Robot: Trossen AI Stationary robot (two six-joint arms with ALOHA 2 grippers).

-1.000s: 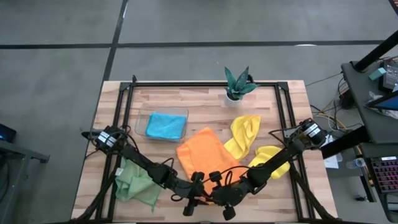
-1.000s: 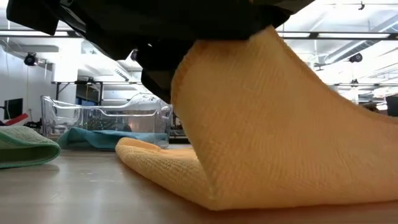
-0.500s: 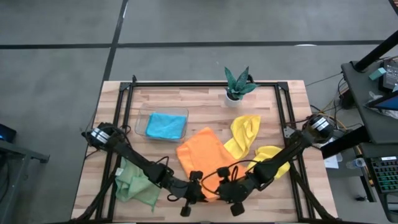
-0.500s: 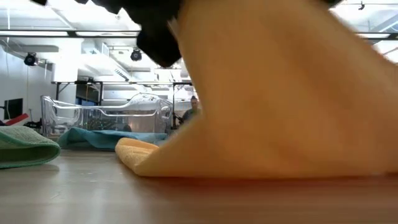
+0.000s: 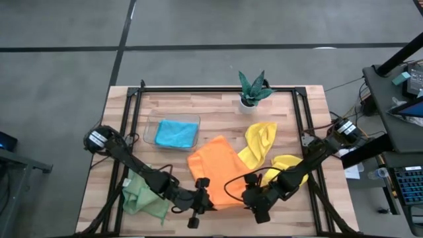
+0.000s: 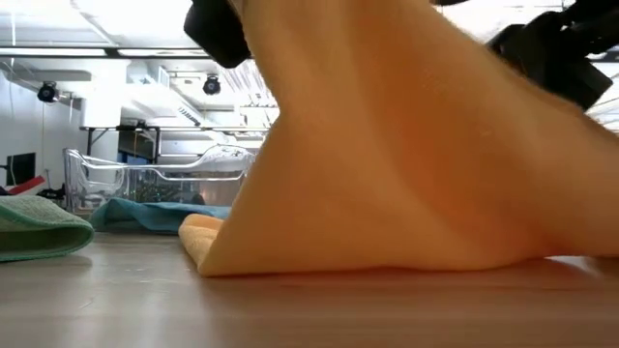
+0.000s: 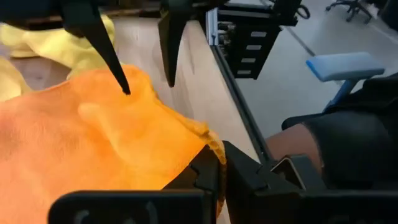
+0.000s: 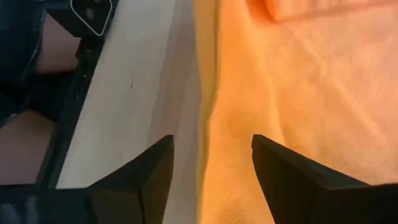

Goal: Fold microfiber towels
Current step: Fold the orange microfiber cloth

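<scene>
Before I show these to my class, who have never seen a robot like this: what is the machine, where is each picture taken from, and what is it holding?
It is a robot with two dark arms at a wooden table, each ending in a two-finger gripper. One picture looks straight down, one looks level across the tabletop, and two come from cameras on the wrists.

On the table lie an orange towel, two yellow towels, a pale green towel, and a blue towel in a clear tray. A small potted plant stands at the far edge.

The left gripper is shut on a near corner of the orange towel. The right gripper is open just over the towel's near edge, holding nothing.
</scene>
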